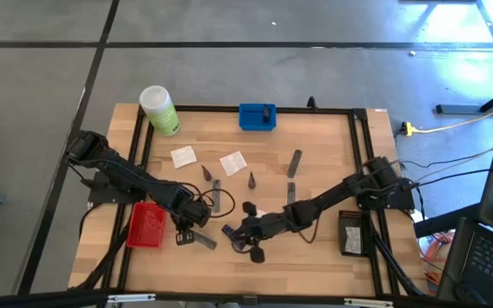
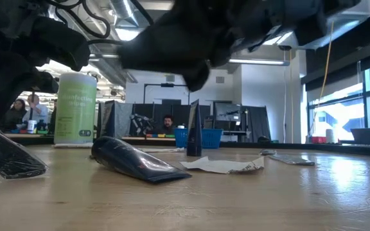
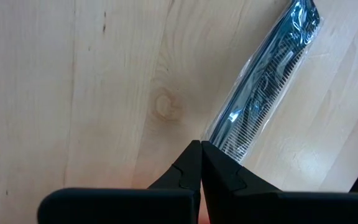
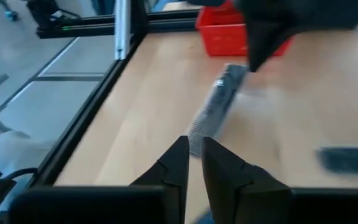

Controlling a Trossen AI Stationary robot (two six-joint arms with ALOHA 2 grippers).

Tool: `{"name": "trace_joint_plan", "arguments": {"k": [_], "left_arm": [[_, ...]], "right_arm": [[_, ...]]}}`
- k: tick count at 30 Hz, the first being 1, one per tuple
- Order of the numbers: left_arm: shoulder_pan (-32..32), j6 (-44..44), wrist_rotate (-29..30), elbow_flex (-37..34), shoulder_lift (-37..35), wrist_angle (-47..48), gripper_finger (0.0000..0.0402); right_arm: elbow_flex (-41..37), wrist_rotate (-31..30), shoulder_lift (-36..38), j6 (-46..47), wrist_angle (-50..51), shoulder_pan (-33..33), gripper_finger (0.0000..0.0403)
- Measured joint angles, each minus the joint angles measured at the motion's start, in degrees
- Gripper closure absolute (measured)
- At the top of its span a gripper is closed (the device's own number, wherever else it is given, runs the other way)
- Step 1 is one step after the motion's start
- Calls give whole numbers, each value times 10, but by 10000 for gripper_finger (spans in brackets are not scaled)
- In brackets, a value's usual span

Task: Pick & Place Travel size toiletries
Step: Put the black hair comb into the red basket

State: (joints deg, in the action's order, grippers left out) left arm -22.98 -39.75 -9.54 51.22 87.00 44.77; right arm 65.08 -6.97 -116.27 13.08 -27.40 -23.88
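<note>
While blurred, two sachets [image 1: 183, 156] — perhaps.

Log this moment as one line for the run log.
left pincer: shut, empty, beside clear packet near red tray | right pincer: nearly closed, nothing visibly held, front centre of table

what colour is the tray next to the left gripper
Red: the tray sits beside the left gripper, clearest in the high view.

Grey tubes [image 1: 294, 162]; white sachets [image 1: 183, 156]; dark cones [image 1: 252, 180], upright; the rest scattered flat mid-table.
</note>
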Motion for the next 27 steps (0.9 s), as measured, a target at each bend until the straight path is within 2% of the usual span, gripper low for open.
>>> {"name": "trace_joint_plan", "arguments": {"k": [5,10,19,27], "left_arm": [[0,0,1,0,0,0,400],[0,0,8,0,0,0,400],[-2,0,12,0,0,0,400],[-2,0,12,0,0,0,400]], "right_arm": [[52,21,-48,5,0,2,365],[83,48,-79,60,13,18,355],[126,106,-130,90,19,33,280],[176,109,-162,87,55,33,218]]}}
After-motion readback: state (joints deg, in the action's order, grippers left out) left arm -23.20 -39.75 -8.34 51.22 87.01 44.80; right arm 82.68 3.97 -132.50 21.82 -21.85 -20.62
